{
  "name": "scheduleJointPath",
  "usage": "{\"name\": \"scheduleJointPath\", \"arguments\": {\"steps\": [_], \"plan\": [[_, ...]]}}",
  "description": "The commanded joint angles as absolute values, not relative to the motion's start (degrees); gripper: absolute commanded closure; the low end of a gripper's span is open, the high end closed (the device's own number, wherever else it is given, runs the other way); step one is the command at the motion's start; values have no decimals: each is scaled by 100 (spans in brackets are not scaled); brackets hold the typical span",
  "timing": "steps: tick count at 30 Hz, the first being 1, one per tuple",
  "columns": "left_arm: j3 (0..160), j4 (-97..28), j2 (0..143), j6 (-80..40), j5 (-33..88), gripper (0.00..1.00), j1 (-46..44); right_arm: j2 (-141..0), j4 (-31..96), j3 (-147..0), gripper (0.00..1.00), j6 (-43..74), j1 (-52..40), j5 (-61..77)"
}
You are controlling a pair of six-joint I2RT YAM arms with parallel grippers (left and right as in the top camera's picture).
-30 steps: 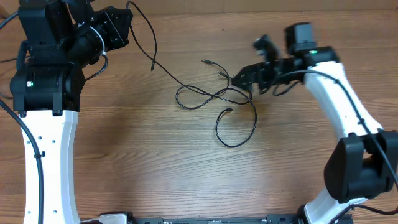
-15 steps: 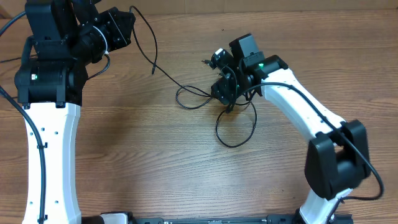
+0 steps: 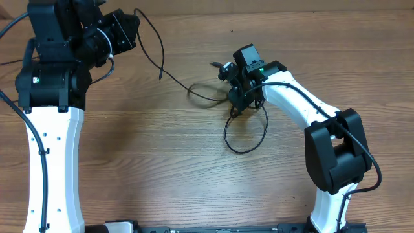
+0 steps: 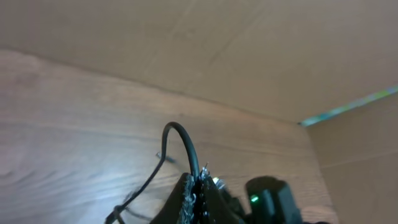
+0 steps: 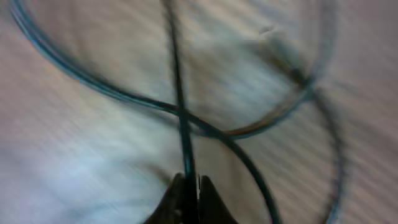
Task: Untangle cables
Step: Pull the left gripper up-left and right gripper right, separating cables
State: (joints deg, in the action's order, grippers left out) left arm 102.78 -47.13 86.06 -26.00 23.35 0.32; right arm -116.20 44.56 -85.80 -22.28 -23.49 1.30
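Thin black cables (image 3: 208, 98) lie tangled mid-table, with a loose loop (image 3: 246, 150) hanging toward the front and a small plug (image 3: 214, 64) at the back. One cable (image 3: 157, 45) arcs up to my left gripper (image 3: 134, 27), which is shut on it at the back left; the left wrist view shows that cable (image 4: 181, 134) curving out of the closed jaws (image 4: 199, 178). My right gripper (image 3: 238, 101) sits low over the tangle. In the right wrist view it (image 5: 191, 184) is shut on a cable (image 5: 178, 93) that crosses another strand.
The wooden table (image 3: 142, 162) carries only the cables. Thicker black arm wires (image 3: 8, 24) run at the far left. A dark rail (image 3: 213, 228) lines the front edge. A beige wall (image 4: 249, 43) rises behind the table in the left wrist view.
My right arm swung left from the table's right side onto the tangle and its jaws closed on a cable. The left loop of the tangle has drawn in. The left arm barely moved.
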Motion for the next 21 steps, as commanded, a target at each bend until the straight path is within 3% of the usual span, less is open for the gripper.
{"name": "scheduleJointPath", "arguments": {"steps": [1, 4, 10, 16, 21], "plan": [[10366, -5009, 8613, -2163, 1660, 96, 14, -11572, 4397, -8777, 96, -1809, -2176, -1782], [10366, -5454, 8615, -2023, 412, 96, 121, -11552, 4464, -9216, 96, -1212, -1885, -2596], [10412, -5918, 8613, -1385, -1387, 96, 996, -11535, 4727, -10215, 96, -338, -709, -2453], [10409, -6130, 8674, -1485, -1315, 96, 2561, -11555, 4718, -10283, 96, -231, 528, -1787], [10412, -6147, 8672, -1520, -143, 96, 3374, -11587, 4724, -10280, 96, 174, 1332, -1474]]}}
